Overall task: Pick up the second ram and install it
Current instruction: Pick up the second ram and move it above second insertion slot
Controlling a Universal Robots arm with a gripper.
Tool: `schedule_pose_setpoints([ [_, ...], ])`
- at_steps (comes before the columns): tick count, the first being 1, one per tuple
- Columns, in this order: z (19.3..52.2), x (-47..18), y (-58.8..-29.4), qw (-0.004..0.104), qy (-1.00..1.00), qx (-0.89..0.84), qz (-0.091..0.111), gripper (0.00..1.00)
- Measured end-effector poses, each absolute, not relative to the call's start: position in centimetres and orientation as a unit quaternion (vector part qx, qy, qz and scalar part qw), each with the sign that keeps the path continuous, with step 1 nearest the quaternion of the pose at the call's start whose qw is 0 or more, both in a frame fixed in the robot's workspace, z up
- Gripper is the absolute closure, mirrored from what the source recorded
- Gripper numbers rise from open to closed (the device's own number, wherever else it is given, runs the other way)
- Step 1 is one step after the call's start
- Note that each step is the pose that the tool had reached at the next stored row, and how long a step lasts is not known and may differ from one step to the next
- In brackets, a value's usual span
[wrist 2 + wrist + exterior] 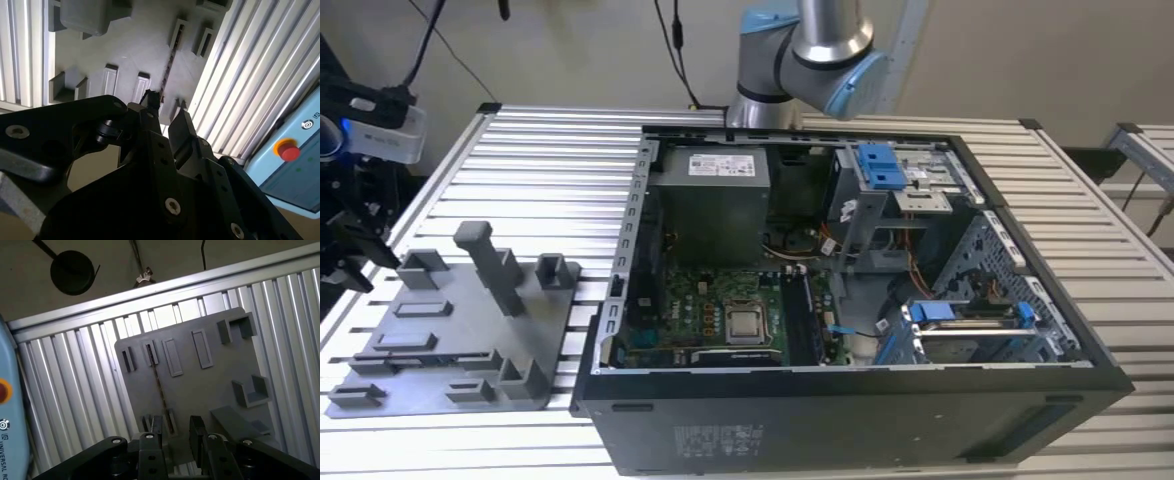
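Observation:
The second ram (159, 390) stands on its edge in the grey fixture tray (200, 385) and shows as a thin dark line running between two pairs of slot blocks. It appears the same way in the second wrist view (169, 65). My gripper (175, 435) is open above the tray, and its two black fingers (152, 436) sit on either side of the ram's near end without touching it. In the second wrist view the gripper (165, 112) shows the same gap, with nothing held. The tray (454, 330) lies on the exterior view's left.
An open computer case (854, 290) with its motherboard (720, 320) fills the middle of the ribbed aluminium table (547, 160). A pendant with a red button (290, 150) lies beside the tray. Upright posts (491, 265) rise from the tray.

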State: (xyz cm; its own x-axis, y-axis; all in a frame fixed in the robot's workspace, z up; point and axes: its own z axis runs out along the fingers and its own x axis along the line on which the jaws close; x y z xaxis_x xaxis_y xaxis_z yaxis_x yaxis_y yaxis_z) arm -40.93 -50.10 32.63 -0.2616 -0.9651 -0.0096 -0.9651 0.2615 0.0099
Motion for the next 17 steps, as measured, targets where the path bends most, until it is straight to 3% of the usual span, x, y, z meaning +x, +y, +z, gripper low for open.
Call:
schedule_pose_setpoints([
  [17,32.08,-40.93,-50.09,0.001,0.794,-0.608,0.007,0.64],
])
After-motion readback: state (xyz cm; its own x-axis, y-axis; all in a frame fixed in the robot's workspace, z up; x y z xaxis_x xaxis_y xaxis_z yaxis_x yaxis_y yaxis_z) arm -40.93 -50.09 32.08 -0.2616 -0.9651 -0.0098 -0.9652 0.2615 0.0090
